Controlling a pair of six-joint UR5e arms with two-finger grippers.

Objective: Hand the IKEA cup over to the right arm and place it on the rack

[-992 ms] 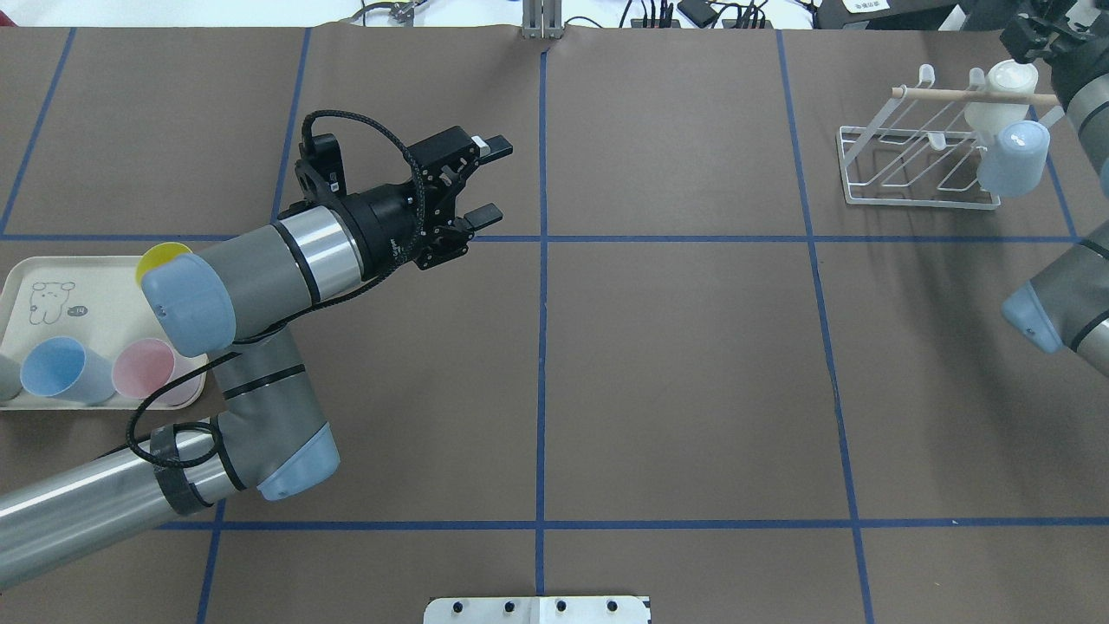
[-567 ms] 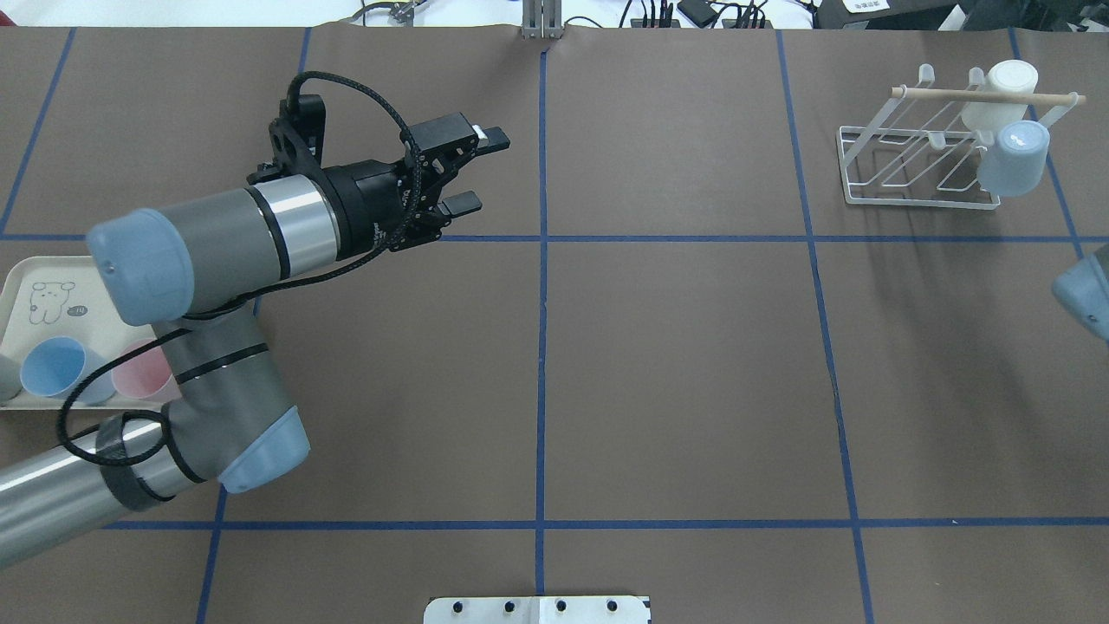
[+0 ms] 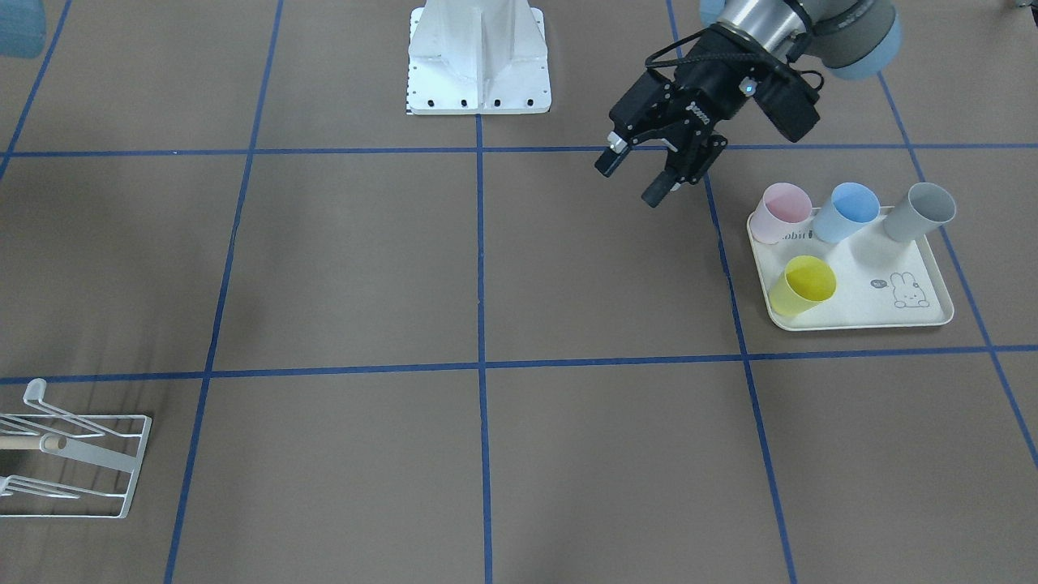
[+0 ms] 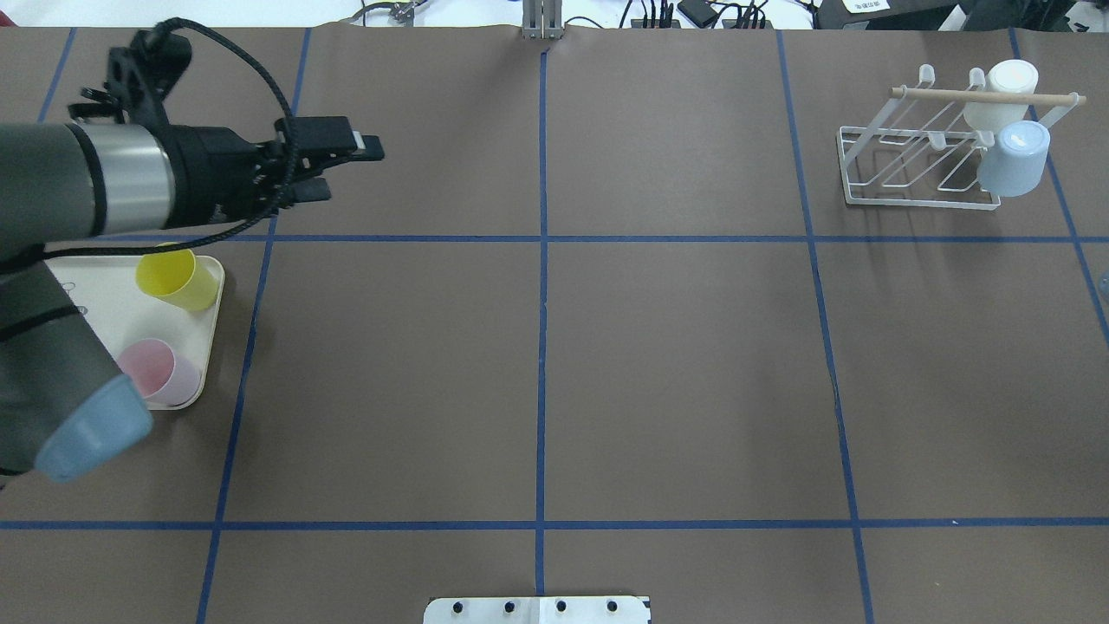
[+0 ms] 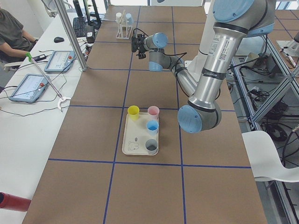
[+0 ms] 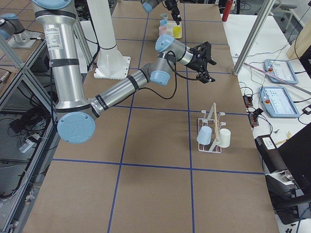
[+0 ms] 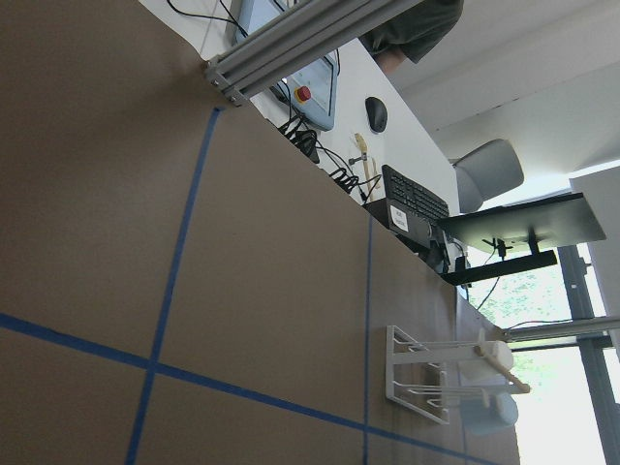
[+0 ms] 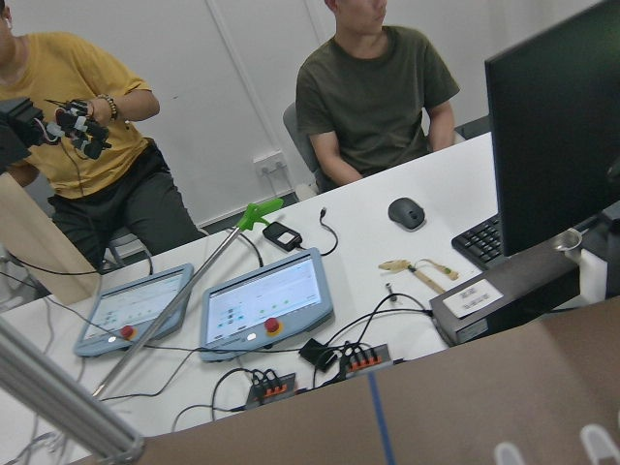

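Note:
Four IKEA cups stand upright on a cream tray (image 3: 859, 312): pink (image 3: 782, 211), blue (image 3: 847, 211), grey (image 3: 920, 211) and yellow (image 3: 801, 285). My left gripper (image 4: 351, 169) hangs open and empty over the mat, beyond the tray's far inner corner and apart from every cup. The white wire rack (image 4: 910, 165) at the far right holds a white cup (image 4: 996, 91) and a light-blue cup (image 4: 1014, 156) upside down on its prongs. The right arm's gripper (image 6: 201, 63) is raised high away from the rack; it is open.
The robot's white base plate (image 3: 478, 57) sits at the near middle edge. Blue tape lines divide the brown mat. Two people sit at a white desk (image 8: 320, 291) with tablets and cables beyond the far edge.
My left arm swung left toward the tray, its gripper still open. The right arm pulled back from the rack and left the overhead view.

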